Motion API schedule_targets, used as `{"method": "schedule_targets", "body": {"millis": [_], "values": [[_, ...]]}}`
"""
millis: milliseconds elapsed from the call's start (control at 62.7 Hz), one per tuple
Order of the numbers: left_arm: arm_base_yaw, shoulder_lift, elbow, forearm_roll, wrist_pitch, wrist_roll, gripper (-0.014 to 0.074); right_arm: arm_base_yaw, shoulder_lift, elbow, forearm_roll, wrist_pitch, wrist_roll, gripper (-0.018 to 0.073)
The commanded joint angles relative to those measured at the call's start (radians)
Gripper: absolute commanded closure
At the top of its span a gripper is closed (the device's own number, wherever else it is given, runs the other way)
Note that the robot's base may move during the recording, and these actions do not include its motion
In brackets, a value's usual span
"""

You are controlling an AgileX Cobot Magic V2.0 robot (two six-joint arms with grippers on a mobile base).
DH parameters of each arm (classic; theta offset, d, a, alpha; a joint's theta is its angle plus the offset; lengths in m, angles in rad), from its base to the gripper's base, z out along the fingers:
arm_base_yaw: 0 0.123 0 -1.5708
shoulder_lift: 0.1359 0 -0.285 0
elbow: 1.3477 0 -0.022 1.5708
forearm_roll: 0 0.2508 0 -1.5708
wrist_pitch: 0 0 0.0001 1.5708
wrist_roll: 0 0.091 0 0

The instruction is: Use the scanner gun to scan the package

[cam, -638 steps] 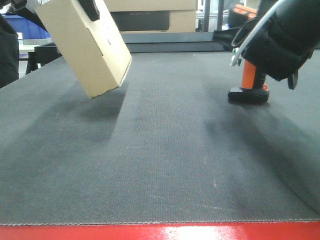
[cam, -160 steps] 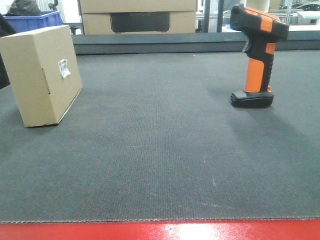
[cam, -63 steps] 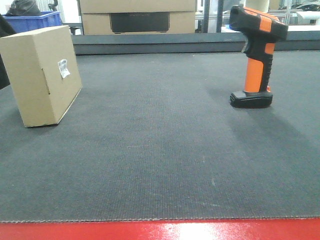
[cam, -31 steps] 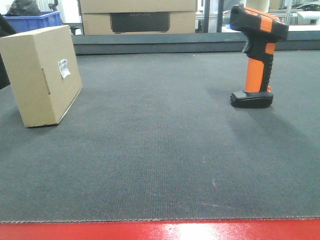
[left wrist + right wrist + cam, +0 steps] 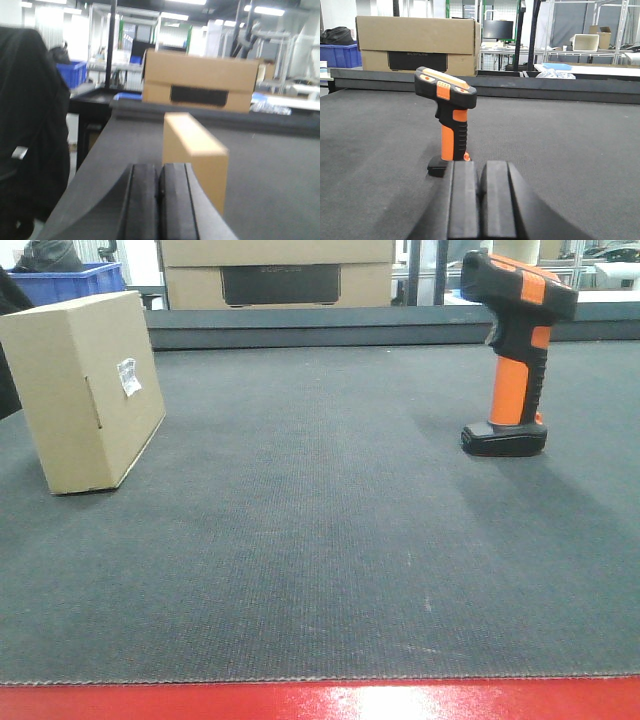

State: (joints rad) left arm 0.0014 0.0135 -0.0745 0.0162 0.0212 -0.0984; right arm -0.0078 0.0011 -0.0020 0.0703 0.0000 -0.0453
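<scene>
The package (image 5: 88, 390), a small tan cardboard box with a white label, stands on the dark mat (image 5: 320, 540) at the left. In the left wrist view the package (image 5: 195, 150) sits just beyond my left gripper (image 5: 160, 172), whose pads are shut with nothing between them. The scanner gun (image 5: 512, 350), black with an orange handle, stands upright on its base at the right. In the right wrist view the scanner gun (image 5: 447, 120) stands just ahead of my right gripper (image 5: 481, 170), shut and empty. Neither gripper shows in the front view.
A larger cardboard box with a dark panel (image 5: 278, 270) stands behind the mat's far edge, also seen as the box (image 5: 200, 82) and the box (image 5: 417, 45). A blue bin (image 5: 70, 280) is at the back left. A red strip (image 5: 320, 702) borders the mat's near edge.
Ten seconds ago the package hung tilted in the air and a black-covered arm was at the scanner gun. Over the last seconds both stand free and my left gripper moves.
</scene>
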Motion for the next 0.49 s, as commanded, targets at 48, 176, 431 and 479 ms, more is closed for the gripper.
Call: {"method": "schedule_targets", "body": {"millis": [48,176,431,479], "values": [[0.006,-0.014,0.067,-0.001,-0.029,0.009,0.0707,-0.007,-0.001,0.002,0.0,-0.019,0.001,0.0728],[0.006,-0.014,0.074,-0.001,-0.021,0.009,0.0707,-0.007,-0.001,0.002,0.0,-0.019,0.001,0.0728],[0.047,-0.014,0.074,0.019,-0.039,0.009,0.0707,-0.007,-0.001,0.002,0.0,-0.019,0.001,0.0728],[0.059,-0.014,0.074,0.019,-0.039,0.009,0.0707,-0.007,-0.001,0.002,0.0,-0.019,0.001,0.0728]]}}
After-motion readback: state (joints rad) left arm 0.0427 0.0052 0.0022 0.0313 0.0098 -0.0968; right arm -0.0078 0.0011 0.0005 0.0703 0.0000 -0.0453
